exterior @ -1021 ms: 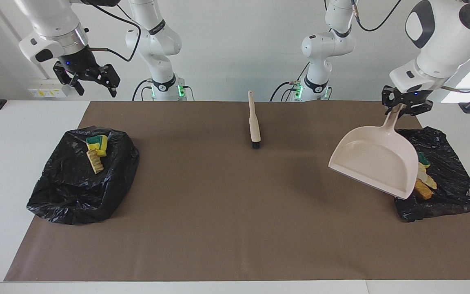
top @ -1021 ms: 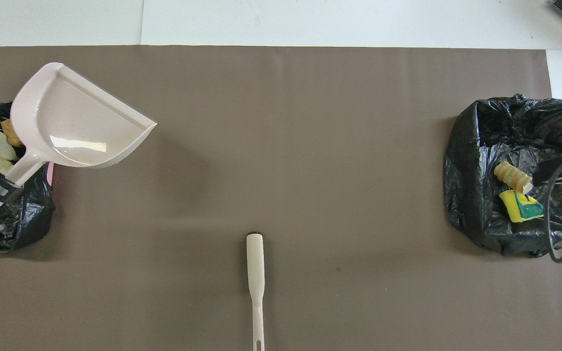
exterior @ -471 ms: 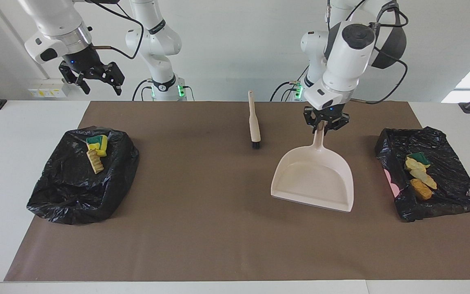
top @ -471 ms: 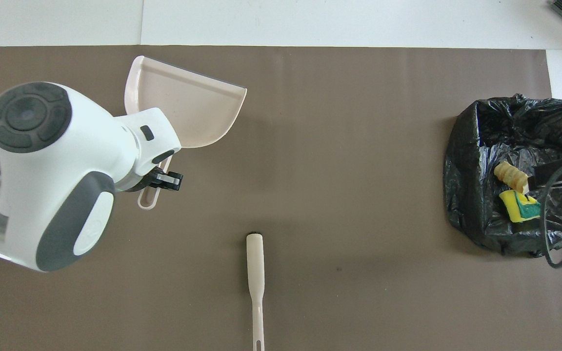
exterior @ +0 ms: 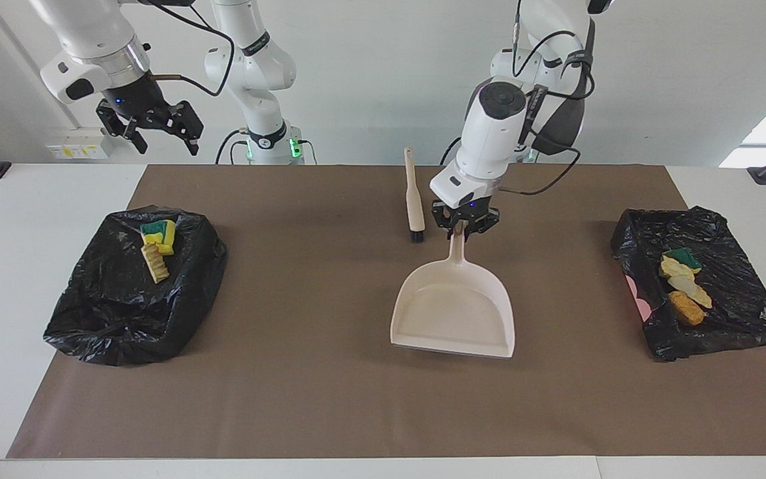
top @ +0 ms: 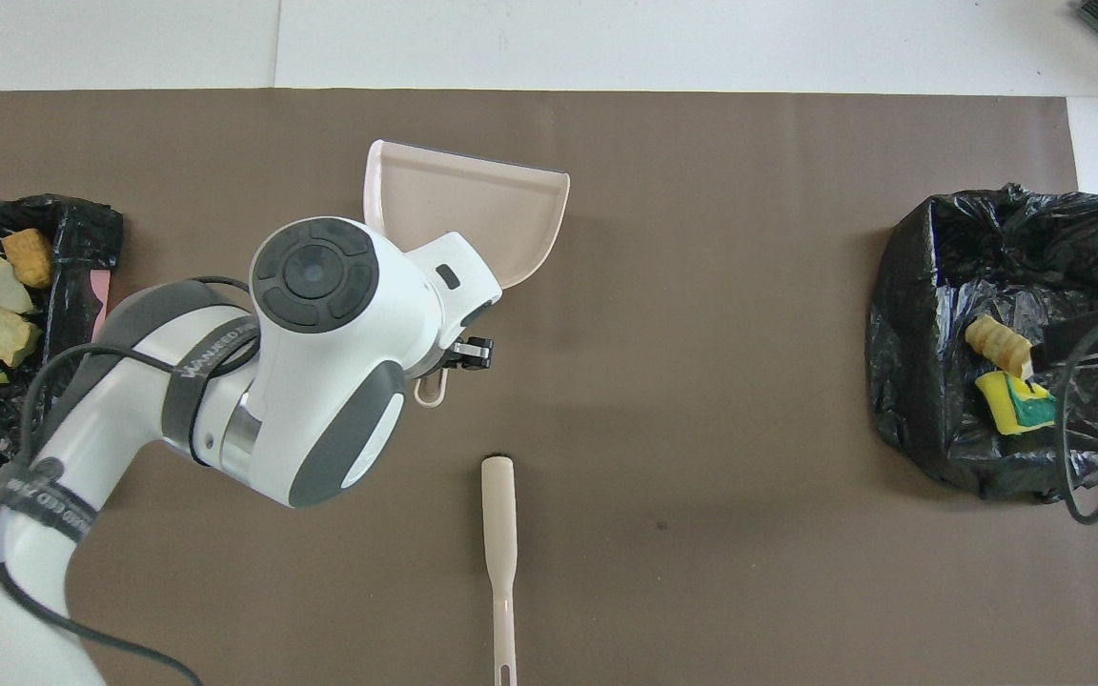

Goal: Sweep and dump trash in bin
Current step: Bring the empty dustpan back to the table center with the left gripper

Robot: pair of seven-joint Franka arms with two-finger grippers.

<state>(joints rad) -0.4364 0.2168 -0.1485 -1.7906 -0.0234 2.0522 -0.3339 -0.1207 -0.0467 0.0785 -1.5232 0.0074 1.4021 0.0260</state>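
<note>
My left gripper [exterior: 463,225] is shut on the handle of the beige dustpan [exterior: 453,309], which is empty and low over the middle of the brown mat; it also shows in the overhead view [top: 473,205]. Trash lies in two black bag-lined bins. The bin [exterior: 722,313] at the left arm's end holds several yellow and tan pieces [exterior: 683,286]. The bin [exterior: 124,306] at the right arm's end holds a yellow-green sponge [exterior: 160,233] and a tan lump [exterior: 155,261]. My right gripper [exterior: 147,128] is open and empty, up in the air above that bin.
A beige hand brush [exterior: 413,199] lies on the mat [exterior: 303,399] beside the dustpan's handle, nearer to the robots than the pan; in the overhead view the brush [top: 499,534] points toward the robots. White table [exterior: 24,219] surrounds the mat.
My left gripper has carried the dustpan from over the bin at its end of the table to the middle of the mat and lowered it. The right gripper has barely moved.
</note>
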